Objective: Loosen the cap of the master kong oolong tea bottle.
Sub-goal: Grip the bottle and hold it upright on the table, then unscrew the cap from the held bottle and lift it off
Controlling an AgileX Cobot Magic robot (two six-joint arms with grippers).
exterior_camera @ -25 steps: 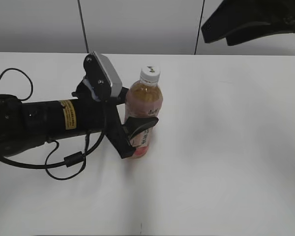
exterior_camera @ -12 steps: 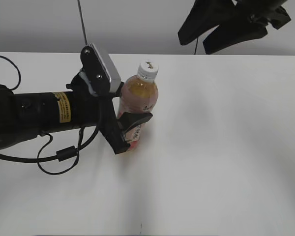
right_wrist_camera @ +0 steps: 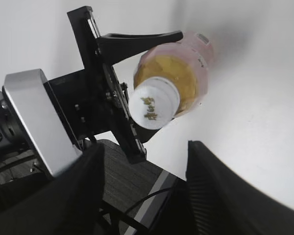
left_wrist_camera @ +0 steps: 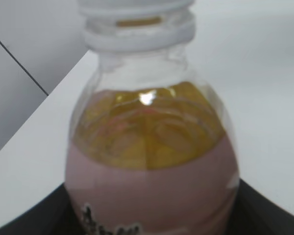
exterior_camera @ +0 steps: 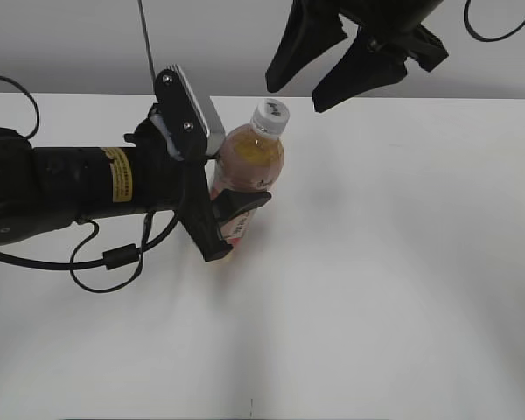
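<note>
The master kong oolong tea bottle (exterior_camera: 250, 171) is held slightly tilted above the white table, amber tea above a pink label. Its white cap (exterior_camera: 269, 116) with a dark mark is on the neck. My left gripper (exterior_camera: 234, 208) is shut on the bottle's labelled body from the left. The left wrist view shows the bottle (left_wrist_camera: 152, 161) close up, with the cap (left_wrist_camera: 137, 12) at the top edge. My right gripper (exterior_camera: 299, 84) hangs open just above and right of the cap, not touching it. The right wrist view looks down on the cap (right_wrist_camera: 153, 108) and bottle (right_wrist_camera: 179, 73) beyond the open fingers (right_wrist_camera: 144, 171).
The white table (exterior_camera: 402, 262) stretches to the right and front of the bottle. The left arm with its cables (exterior_camera: 105, 258) lies across the left side. A grey wall (exterior_camera: 210, 44) runs behind the table.
My right gripper has come down and leftward from the top right corner to just above the cap. The left arm has shifted the held bottle slightly.
</note>
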